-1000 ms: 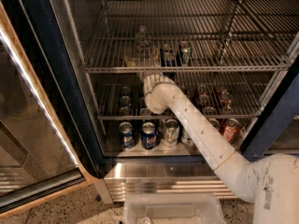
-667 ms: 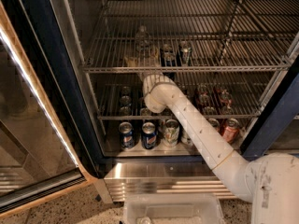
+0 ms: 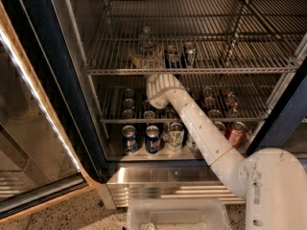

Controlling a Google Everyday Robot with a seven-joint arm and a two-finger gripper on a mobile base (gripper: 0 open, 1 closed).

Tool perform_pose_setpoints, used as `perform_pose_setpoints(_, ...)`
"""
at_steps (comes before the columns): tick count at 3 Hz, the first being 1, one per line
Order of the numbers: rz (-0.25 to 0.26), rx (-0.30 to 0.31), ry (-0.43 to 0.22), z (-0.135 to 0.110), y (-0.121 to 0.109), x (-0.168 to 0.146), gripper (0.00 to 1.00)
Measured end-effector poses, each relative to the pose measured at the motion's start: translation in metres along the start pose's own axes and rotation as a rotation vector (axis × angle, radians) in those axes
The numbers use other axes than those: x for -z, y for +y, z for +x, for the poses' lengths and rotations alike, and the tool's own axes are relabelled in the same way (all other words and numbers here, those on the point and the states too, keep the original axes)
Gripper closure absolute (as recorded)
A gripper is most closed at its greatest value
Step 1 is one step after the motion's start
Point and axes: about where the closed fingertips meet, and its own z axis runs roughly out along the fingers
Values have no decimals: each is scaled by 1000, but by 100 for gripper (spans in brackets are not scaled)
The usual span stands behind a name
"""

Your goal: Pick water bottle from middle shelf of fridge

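Fridge [image 3: 67,95] with the dark blue frame fills almost the whole view, and its door stands open on the left. White arm [image 3: 206,133] of the robot rises from the lower right corner and reaches deep into the fridge, with the wrist just under the front rail of the middle shelf [image 3: 249,56]. Below, before the steel base, stands a clear plastic bin [image 3: 177,214]. Several drink cans [image 3: 152,138] stand on the lower levels, and two more cans [image 3: 180,54] stand on the middle shelf.

The gripper [image 3: 146,61] is above the rail, at the lower part of the water bottle [image 3: 146,42]. The water bottle stands upright on the middle shelf, in the left part, just beside the two cans. Whether the gripper already closes on the bottle I cannot tell.

Compared with one second ago, almost nothing has changed: the arm has moved a little further in, and the bottle and the cans keep the same places. I judge the reach is finished and the grasp is being settled; the lifting out is not yet done.
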Motion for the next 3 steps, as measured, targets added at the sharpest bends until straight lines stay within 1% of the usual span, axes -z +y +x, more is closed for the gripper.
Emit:
perform_pose_setpoints(1,0,0,0,0,0,0,46)
perform_pose_setpoints(3,0,0,0,0,0,0,92)
